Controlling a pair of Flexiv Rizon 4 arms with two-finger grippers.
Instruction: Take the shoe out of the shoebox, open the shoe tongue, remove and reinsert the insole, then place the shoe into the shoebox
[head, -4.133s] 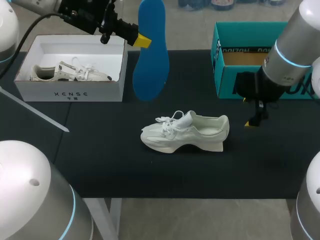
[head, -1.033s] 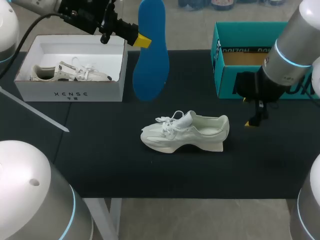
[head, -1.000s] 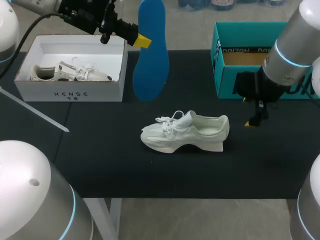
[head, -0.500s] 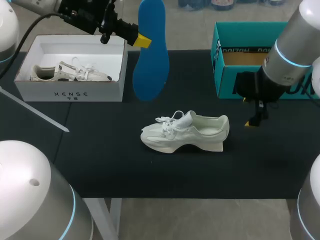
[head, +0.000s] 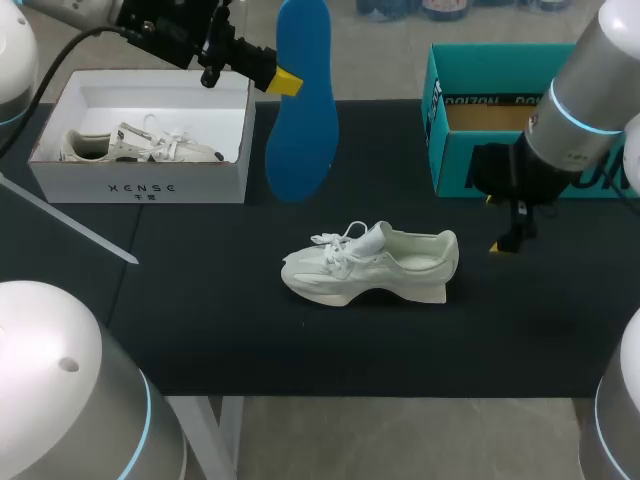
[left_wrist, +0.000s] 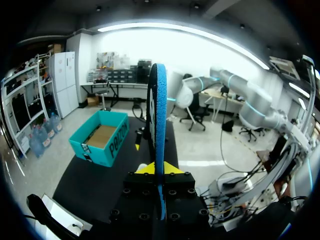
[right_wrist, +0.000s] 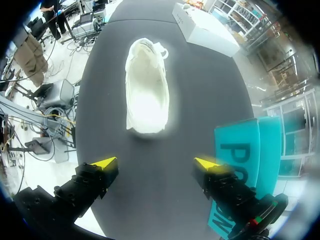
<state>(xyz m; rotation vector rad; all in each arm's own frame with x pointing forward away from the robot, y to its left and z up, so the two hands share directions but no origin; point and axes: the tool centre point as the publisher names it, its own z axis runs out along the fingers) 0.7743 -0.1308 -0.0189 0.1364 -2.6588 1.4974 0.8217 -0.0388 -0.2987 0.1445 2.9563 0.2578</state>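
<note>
left gripper (head: 285, 80) is pinching the flat blue foam insole (head: 300, 110), holding it upright in the air between the white cardboard box (head: 140, 185) and the teal cardboard shoebox (head: 452, 150). the white lace-up sneaker (head: 372, 264) is sitting mid-table on the black mat (head: 200, 300). right gripper (right_wrist: 156, 162) is hanging wide open near its heel.

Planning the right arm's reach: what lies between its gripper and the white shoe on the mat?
Only bare black mat, as the right wrist view shows, separates the right gripper and the shoe.
</note>
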